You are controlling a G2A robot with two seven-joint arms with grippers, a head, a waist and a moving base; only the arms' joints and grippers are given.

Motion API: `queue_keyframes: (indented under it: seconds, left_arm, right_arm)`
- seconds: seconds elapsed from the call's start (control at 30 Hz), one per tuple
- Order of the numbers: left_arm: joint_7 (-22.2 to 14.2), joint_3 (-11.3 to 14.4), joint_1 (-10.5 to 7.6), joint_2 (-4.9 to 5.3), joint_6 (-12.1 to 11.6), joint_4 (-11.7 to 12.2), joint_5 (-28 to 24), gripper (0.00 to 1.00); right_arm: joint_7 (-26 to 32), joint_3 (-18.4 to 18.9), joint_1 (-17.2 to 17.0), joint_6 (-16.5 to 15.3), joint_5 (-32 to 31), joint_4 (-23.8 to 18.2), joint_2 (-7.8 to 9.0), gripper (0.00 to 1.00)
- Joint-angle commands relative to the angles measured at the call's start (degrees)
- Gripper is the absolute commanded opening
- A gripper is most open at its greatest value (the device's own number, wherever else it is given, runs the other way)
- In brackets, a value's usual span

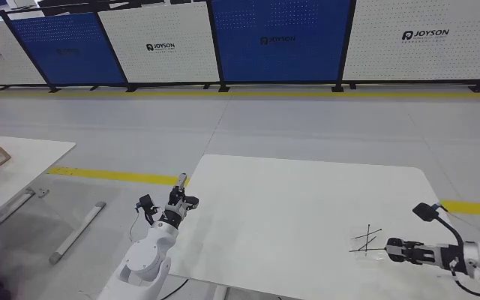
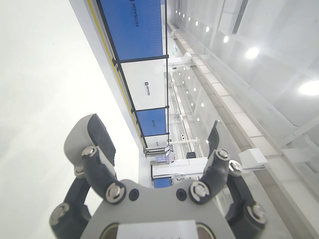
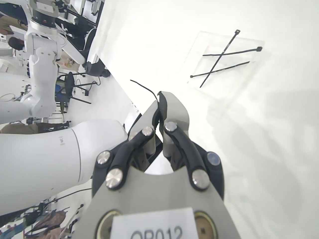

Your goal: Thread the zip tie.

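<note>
White glossy arms (image 1: 146, 259); grey-plated gripper (image 2: 154, 120) with black ribbed pads (image 2: 101, 135), silver screws (image 2: 113, 193)

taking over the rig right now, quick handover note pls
Left gripper: open, empty, at the table edge far from the ties.
Right gripper: shut on one zip tie, whose thin tail sticks out past the fingertips.
Three spare zip ties lie crossed on a clear sheet on the table, ahead of the right gripper.
Done: one tie is in hand.
Left: threading its tail through its head; no loop can be seen yet.
</note>
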Motion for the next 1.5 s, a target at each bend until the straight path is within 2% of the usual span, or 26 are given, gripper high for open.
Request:
queue_keyframes:
  seconds: [0.0,0.07,0.17,0.23,0.3,0.73,0.83,1.0,1.07,1.1,1.13,1.47]
  left_arm:
    - [0.00,0.00,0.00,0.00,0.00,0.00,0.00,1.00]
    - [0.00,0.00,0.00,0.00,0.00,0.00,0.00,1.00]
    - [0.00,0.00,0.00,0.00,0.00,0.00,0.00,1.00]
    - [0.00,0.00,0.00,0.00,0.00,0.00,0.00,1.00]
    - [0.00,0.00,0.00,0.00,0.00,0.00,0.00,1.00]
    - [0.00,0.00,0.00,0.00,0.00,0.00,0.00,1.00]
    - [-5.91,1.39,-0.53,0.18,1.34,-1.70,1.41,1.00]
    - [-18.11,3.79,0.71,0.71,1.72,-6.12,4.66,1.00]
    - [-22.69,4.65,1.25,0.93,1.90,-6.89,5.45,1.00]
    - [-25.78,5.20,1.34,1.05,2.48,-6.75,5.07,1.00]
    - [-27.08,5.20,1.08,1.12,2.97,-6.28,4.50,1.00]
    - [-27.42,5.19,0.86,1.13,3.35,-5.83,4.06,1.00]
  right_arm:
    - [-0.68,0.38,-0.80,-0.12,4.77,0.07,-0.14,0.00]
    - [1.21,0.52,-2.19,-0.03,11.08,-1.47,-0.29,0.00]
    - [-3.22,0.77,-4.12,2.99,11.76,-4.25,-0.45,0.00]
    - [-8.10,1.11,-5.38,6.04,9.53,-6.25,-0.51,0.00]
    - [-9.07,0.81,-5.86,8.01,8.89,-7.22,-0.58,0.00]
    - [-9.07,0.81,-5.86,8.01,8.89,-7.22,-0.58,0.00]
    - [-9.07,0.81,-5.86,8.01,8.89,-7.22,-0.58,0.00]
    - [-9.07,0.81,-5.86,8.01,8.89,-7.22,-0.58,0.00]
    - [-9.07,0.81,-5.86,8.01,8.89,-7.22,-0.58,0.00]
    - [-9.07,0.81,-5.86,8.01,8.89,-7.22,-0.58,0.00]
    - [-9.07,0.81,-5.86,8.01,8.89,-7.22,-0.58,0.00]
    - [-9.07,0.81,-5.86,8.01,8.89,-7.22,-0.58,0.00]
